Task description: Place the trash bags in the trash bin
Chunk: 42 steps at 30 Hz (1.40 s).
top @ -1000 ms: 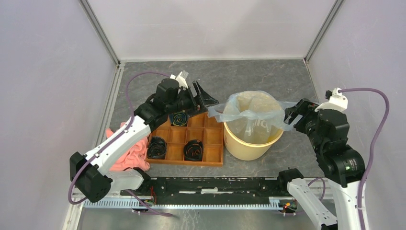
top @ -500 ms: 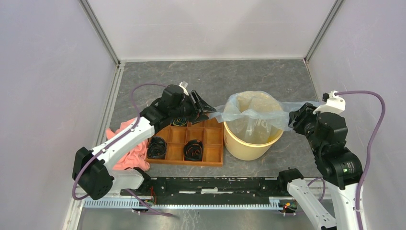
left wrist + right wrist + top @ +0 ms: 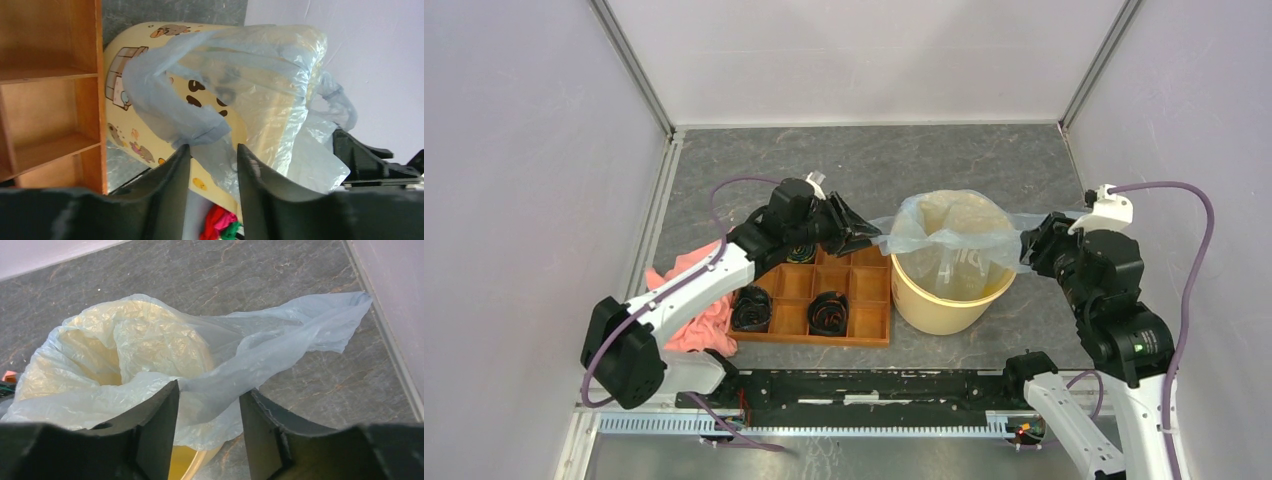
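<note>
The left gripper (image 3: 212,150) has its jaws parted, one finger on each side of the bunched left flap of the trash bag (image 3: 260,75); film lies in the gap but does not look pinched. The right gripper (image 3: 209,392) is likewise unclenched, straddling the right flap, whose loose end trails over the table toward the side wall. The bag sits draped over the mouth of the trash bin (image 3: 939,305), puffed above the rolled rim, with part of it sagging inside. The step in hand appears to be taking hold of both flaps so the bag can be seated. To do it well, each gripper should probably close where the film is gathered thick, since a single glossy layer is likely to slip out or tear. The pulls should then be matched, outward and down together, because the bin looks light and nothing pins it, so a one-sided tug may tip or slide it. The left arm has little room, since the compartment tray (image 3: 809,340) lies just beside the bin.
</note>
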Available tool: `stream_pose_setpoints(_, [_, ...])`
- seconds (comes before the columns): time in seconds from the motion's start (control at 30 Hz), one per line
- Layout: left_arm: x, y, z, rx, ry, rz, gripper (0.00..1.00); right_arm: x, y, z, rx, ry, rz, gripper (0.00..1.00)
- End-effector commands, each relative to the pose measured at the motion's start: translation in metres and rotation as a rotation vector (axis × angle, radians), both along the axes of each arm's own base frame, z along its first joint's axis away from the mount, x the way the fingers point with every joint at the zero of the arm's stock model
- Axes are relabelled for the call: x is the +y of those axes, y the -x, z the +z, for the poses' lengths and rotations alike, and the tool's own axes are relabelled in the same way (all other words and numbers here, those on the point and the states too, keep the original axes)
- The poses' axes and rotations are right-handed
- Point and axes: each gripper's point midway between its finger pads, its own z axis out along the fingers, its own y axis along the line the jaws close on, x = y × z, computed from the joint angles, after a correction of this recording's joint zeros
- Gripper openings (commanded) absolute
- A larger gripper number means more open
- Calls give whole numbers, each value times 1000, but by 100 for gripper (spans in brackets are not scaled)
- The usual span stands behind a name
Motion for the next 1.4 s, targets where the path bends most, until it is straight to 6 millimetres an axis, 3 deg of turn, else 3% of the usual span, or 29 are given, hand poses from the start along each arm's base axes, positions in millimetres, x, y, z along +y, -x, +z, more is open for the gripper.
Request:
stream_pose_setpoints(0.0, [-15, 2, 8, 7, 109, -35, 37, -3, -8, 6, -56, 6, -21, 46])
stream_pose_setpoints(0.13, [-11, 18, 9, -21, 138, -88, 20, 4, -2, 10, -64, 13, 39, 19])
stream_pose_setpoints(0.3, [-13, 58, -1, -34, 129, -216, 2, 19, 14, 2, -17, 36, 170, 0])
stream_pose_setpoints(0.47, [-14, 78, -10, -53, 92, -276, 2, 29, 34, -12, 13, 58, 275, 0])
stream_pose_setpoints(0.77, [-1, 91, 9, -192, 48, -277, 2, 48, 67, -39, 90, 51, 448, 4])
stream_pose_setpoints(1.07, [20, 88, -28, -223, -116, -261, 2, 31, 88, -62, 190, 73, 379, 7])
stream_pose_setpoints(1.2, [31, 84, -51, -212, -212, -246, 2, 26, 92, -58, 188, 105, 377, 0])
stream_pose_setpoints(1.37, [42, 80, -75, -186, -302, -219, 2, 28, 93, -54, 175, 91, 387, 2])
